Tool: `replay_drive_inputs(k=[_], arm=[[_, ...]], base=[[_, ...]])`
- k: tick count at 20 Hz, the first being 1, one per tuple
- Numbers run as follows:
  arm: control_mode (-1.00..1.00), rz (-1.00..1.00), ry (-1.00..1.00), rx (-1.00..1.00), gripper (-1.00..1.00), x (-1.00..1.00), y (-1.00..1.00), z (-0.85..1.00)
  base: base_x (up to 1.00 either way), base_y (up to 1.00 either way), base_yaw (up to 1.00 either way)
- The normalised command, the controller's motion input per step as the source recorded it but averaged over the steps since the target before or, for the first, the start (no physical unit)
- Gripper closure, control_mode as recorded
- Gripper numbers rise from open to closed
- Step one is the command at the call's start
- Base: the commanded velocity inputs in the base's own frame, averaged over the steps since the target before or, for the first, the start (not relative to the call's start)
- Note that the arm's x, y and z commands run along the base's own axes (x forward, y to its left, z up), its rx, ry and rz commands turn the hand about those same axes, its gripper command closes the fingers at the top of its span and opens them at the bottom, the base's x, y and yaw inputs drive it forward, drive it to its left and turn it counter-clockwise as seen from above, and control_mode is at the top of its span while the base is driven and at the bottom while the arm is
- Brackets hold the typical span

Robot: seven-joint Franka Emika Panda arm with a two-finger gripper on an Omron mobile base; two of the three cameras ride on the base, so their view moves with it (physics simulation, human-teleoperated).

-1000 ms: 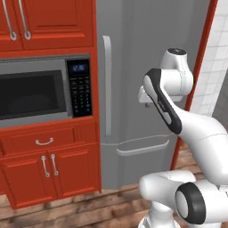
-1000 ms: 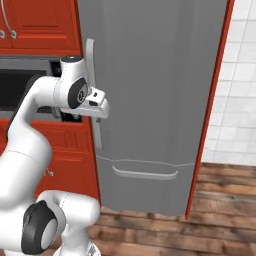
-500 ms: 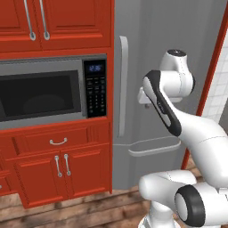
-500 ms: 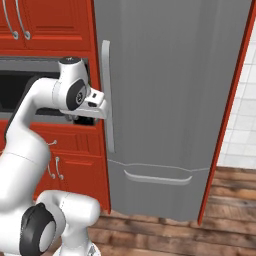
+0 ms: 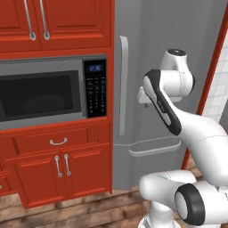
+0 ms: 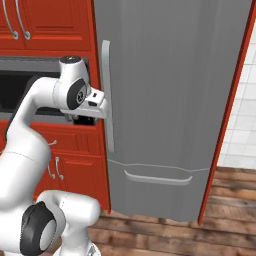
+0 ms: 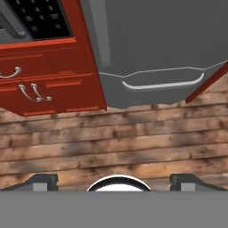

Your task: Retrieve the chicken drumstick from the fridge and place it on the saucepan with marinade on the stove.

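The fridge (image 5: pixel 151 58) (image 6: pixel 170 90) (image 7: pixel 151 40) is a tall grey cabinet with its door shut. A long vertical handle (image 5: pixel 123 84) (image 6: pixel 106 95) runs down the door's left edge, and a drawer pull (image 6: pixel 157 177) (image 7: pixel 162 84) sits low down. My gripper (image 6: pixel 87 119) (image 7: pixel 115 181) hangs in front of the handle at mid height, pointing down toward the floor. It is open with nothing between its fingertips (image 7: pixel 42 180). The chicken drumstick, saucepan, marinade and stove are out of view.
A black-fronted microwave (image 5: pixel 49 91) sits in red cabinets (image 5: pixel 62 164) left of the fridge, with drawers and doors below. A red side panel (image 6: pixel 227 115) and white tiled wall (image 6: pixel 245 100) stand to the right. The floor (image 7: pixel 116 142) is wood planks.
The whole picture has shifted right in both base views, so the camera moved left along the cabinets. The arm keeps its pose and the gripper stays open.
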Motion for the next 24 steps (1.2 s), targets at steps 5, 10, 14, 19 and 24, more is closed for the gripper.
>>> replay_drive_inputs(k=[5, 10, 14, 19, 24], arm=[[-1.0, 0.0, -0.22, 0.0, -1.0, 0.05, 0.04, 0.24], [-1.0, 0.0, -0.24, 0.0, -1.0, 0.18, 0.3, 0.48], [-1.0, 0.0, -0.16, 0.0, -1.0, 0.49, 0.32, 0.41], [-1.0, 0.0, -0.13, 0.0, -1.0, 0.47, 0.02, 0.37], [-1.0, 0.0, -0.1, 0.0, -1.0, 0.4, 0.0, 0.23]], base=[[0.0, 0.0, 0.0], [0.0, 0.0, 0.0], [0.0, 0.0, 0.0], [0.0, 0.0, 0.0], [0.0, 0.0, 0.0]])
